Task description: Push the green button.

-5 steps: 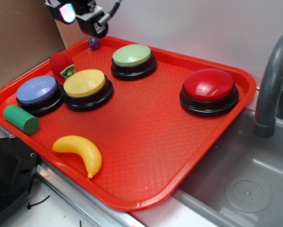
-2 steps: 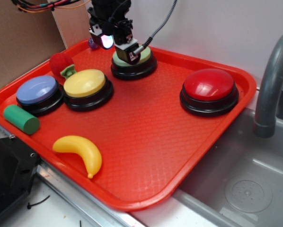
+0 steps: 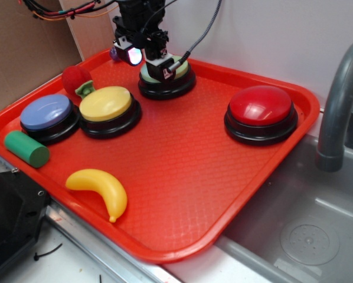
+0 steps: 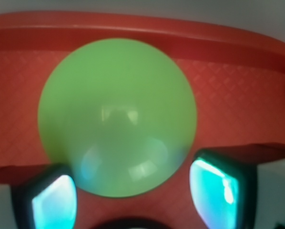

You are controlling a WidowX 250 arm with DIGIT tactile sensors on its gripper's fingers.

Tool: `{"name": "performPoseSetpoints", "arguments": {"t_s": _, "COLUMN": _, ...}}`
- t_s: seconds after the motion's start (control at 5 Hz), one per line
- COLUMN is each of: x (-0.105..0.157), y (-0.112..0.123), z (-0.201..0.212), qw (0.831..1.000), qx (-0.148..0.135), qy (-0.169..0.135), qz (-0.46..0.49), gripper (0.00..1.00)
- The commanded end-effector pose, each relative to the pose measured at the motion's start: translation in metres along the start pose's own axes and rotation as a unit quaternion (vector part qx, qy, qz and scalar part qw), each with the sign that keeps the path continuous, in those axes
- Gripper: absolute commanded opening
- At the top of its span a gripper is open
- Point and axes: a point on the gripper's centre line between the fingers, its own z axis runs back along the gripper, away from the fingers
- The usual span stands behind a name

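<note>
The green button (image 3: 180, 70), a pale green dome on a black base, stands at the back of the red tray (image 3: 188, 171). My gripper (image 3: 151, 63) is low over the dome's left half and hides much of it; whether it presses the dome I cannot tell. In the wrist view the green button (image 4: 116, 109) fills the middle of the frame. My gripper (image 4: 133, 193) is open, with its glowing pads (image 4: 54, 202) wide apart on either side of the dome's near edge and nothing held between them.
On the tray also stand a yellow button (image 3: 105, 105), a blue button (image 3: 45, 113) and a red button (image 3: 260, 106). A dark green cylinder (image 3: 26, 148), a toy banana (image 3: 100, 190) and a red strawberry (image 3: 76, 78) lie at the left. A sink (image 3: 306, 236) and faucet (image 3: 339, 106) are at the right.
The gripper came from above the tray's back left corner, moving right and down onto the green button. Over the last half second it shifted only slightly.
</note>
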Motion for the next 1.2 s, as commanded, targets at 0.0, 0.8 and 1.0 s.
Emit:
{"name": "performPoseSetpoints", "arguments": {"t_s": 0.0, "x": 0.003, "y": -0.003, "z": -0.001, "qw": 1.0, "qx": 0.021, "qy": -0.003, "qz": -0.009, "gripper": 1.0}}
{"name": "performPoseSetpoints", "arguments": {"t_s": 0.8, "x": -0.002, "y": -0.009, "z": 0.072, "qw": 1.0, "qx": 0.001, "qy": -0.023, "qz": -0.021, "gripper": 1.0}}
{"name": "performPoseSetpoints", "arguments": {"t_s": 1.0, "x": -0.005, "y": -0.006, "z": 0.084, "qw": 0.999, "qx": 0.006, "qy": -0.028, "qz": -0.021, "gripper": 1.0}}
